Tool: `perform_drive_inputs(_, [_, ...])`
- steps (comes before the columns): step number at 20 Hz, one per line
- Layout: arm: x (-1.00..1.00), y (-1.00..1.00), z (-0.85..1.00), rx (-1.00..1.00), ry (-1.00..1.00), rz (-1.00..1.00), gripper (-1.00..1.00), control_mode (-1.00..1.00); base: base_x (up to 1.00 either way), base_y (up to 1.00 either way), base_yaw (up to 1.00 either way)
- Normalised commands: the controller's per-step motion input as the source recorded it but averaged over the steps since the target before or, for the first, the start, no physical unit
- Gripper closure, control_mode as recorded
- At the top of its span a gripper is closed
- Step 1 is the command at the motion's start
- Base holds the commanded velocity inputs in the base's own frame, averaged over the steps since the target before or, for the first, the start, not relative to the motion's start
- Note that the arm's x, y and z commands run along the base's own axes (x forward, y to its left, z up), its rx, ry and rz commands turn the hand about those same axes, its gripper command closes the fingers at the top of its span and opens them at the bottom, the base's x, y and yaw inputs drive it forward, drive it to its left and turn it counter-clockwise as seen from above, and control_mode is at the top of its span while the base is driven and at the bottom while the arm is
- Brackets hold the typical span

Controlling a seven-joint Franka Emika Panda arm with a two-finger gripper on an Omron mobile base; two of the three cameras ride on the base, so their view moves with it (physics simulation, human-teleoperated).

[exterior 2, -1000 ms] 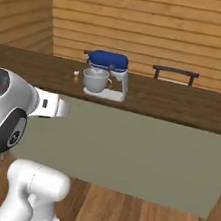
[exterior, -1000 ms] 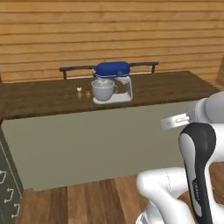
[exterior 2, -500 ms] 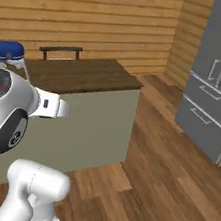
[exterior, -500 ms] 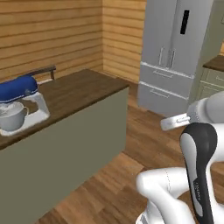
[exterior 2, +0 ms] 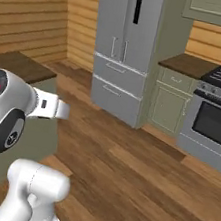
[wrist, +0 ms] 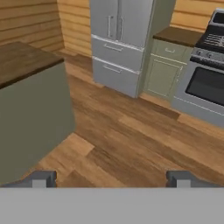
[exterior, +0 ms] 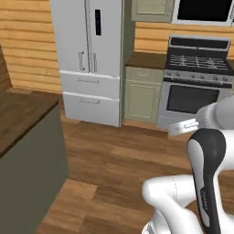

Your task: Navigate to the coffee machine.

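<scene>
The jaws (wrist: 112, 177) stand wide apart in the hand view, the two dark finger tips (wrist: 40, 178) rising far from each other at the bottom with nothing between them, over bare wooden floor (wrist: 131, 140). Where the coffee machine stands cannot be told from these views. A tall silver-grey refrigerator (exterior: 89, 59) with double doors and two drawers below stands against the far wall; in the right base view it (exterior 2: 126, 49) rises in the upper middle, and in the hand view it (wrist: 120, 41) sits at the top. Just beside it on the right is a pale green base cabinet (exterior: 144, 93) carrying a short dark worktop (exterior: 146, 59), and next to that a steel gas stove (exterior: 196, 87) with a dark oven window and black grates on top. Above the stove hangs the lower part of a black microwave (exterior: 203, 10), with a pale green wall cabinet (exterior: 151, 10) beside it. At the left edge of the left base view a grey-sided island with a dark wooden worktop (exterior: 18, 116) comes in close; the hand view shows its corner (wrist: 30, 61) at the left. Plank walls of light wood (exterior 2: 31, 14) run behind the island. The white arm (exterior: 205, 160) rises at the lower right of the left base view
</scene>
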Motion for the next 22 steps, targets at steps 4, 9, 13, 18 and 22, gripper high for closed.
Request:
perform_drive_inputs(4, [0.00,0.00,0.00,0.00,0.00,0.00,-1.00,1.00,1.00,-0.07,-0.50])
perform_drive_inputs(9, [0.00,0.00,0.00,0.00,0.00,0.00,-1.00,1.00,1.00,-0.11,-0.43])
perform_drive_inputs(13, [0.00,0.00,0.00,0.00,0.00,0.00,-1.00,1.00,0.97,-0.63,-0.45])
perform_drive_inputs(18, [0.00,0.00,0.00,0.00,0.00,0.00,-1.00,1.00,0.99,-0.60,-0.40])
perform_drive_inputs(22, [0.00,0.00,0.00,0.00,0.00,0.00,-1.00,1.00,1.00,-0.90,-0.07])
